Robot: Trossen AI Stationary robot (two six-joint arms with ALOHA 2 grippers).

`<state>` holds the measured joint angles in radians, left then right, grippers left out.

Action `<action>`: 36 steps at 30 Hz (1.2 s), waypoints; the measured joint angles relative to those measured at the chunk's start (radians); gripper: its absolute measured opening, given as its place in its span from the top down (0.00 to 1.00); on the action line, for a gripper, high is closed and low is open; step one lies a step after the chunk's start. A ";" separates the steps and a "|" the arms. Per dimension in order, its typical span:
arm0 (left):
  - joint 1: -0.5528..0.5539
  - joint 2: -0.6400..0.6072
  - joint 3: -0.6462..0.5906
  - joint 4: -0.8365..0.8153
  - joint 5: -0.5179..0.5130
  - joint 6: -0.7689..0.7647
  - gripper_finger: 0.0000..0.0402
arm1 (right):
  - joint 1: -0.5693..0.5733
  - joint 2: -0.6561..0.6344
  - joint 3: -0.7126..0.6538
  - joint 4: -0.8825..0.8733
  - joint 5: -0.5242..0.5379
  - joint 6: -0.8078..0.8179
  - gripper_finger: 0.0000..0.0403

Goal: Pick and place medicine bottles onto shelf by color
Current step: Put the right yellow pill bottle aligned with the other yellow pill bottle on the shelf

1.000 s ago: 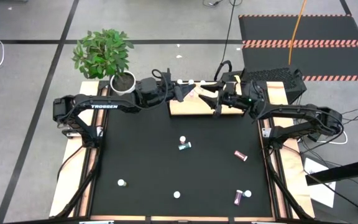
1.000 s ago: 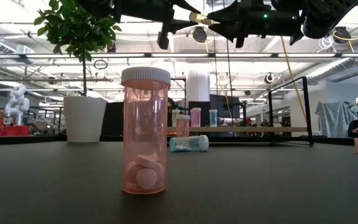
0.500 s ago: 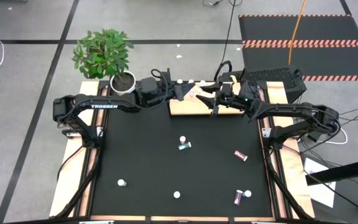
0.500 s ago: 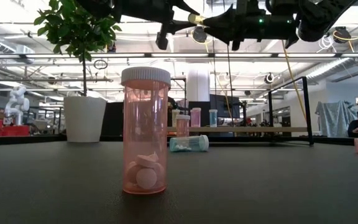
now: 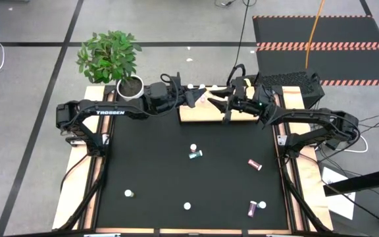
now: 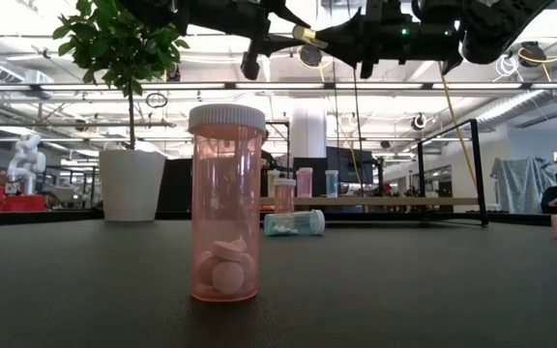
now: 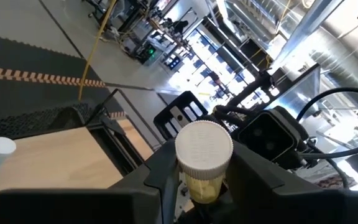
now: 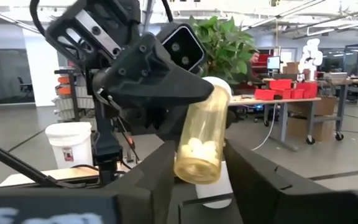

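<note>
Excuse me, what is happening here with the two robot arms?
The two arms meet in the air above the shelf. The left gripper holds a yellow bottle, and the right gripper has its fingers on either side of it, as for a handover. Other bottles wait on the black mat.

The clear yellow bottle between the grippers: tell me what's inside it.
White tablets sit in the clear yellow white-capped bottle, toward the end away from the cap. The left gripper is beside its capped end, and that part is empty.

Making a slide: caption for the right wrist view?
Yellow bottle held by the left gripper sits between the right gripper fingers.
</note>
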<state>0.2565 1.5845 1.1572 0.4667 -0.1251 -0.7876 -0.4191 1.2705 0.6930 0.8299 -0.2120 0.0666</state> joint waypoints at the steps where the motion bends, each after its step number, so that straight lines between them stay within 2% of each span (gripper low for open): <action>1: 0.000 0.000 0.000 0.000 0.000 0.000 0.71 | -0.001 0.000 0.000 0.000 0.001 0.000 0.68; 6: 0.001 0.000 0.000 -0.002 0.021 0.078 0.71 | -0.002 -0.001 0.000 -0.008 0.005 0.000 0.78; 11: 0.002 -0.002 0.000 -0.021 0.046 0.202 0.64 | -0.030 -0.001 0.000 -0.015 -0.033 0.064 0.76; 15: -0.002 -0.024 -0.002 -0.105 0.142 0.582 0.50 | -0.084 -0.001 0.000 -0.011 -0.168 0.228 0.72; 17: -0.005 -0.040 -0.002 -0.120 0.169 0.702 0.42 | -0.112 -0.001 0.000 -0.007 -0.256 0.300 0.72; 20: 0.004 -0.063 -0.002 -0.127 0.194 0.738 0.31 | -0.144 -0.001 0.000 0.012 -0.382 0.353 0.75; 23: 0.020 -0.080 -0.002 -0.095 0.258 0.733 0.25 | -0.166 -0.001 0.000 0.025 -0.477 0.375 0.76; 26: 0.039 -0.084 0.000 -0.068 0.329 0.734 0.24 | -0.173 -0.001 0.000 0.027 -0.514 0.375 0.75; 30: 0.071 -0.080 0.000 -0.058 0.455 0.715 0.27 | -0.175 -0.001 0.000 0.035 -0.592 0.397 0.74; 36: 0.062 -0.076 0.030 -0.047 0.492 0.807 0.33 | -0.175 -0.001 0.000 0.079 -0.629 0.500 0.75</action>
<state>0.3185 1.5086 1.1870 0.4198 0.3667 0.0198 -0.5945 1.2700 0.6930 0.9091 -0.8414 0.5671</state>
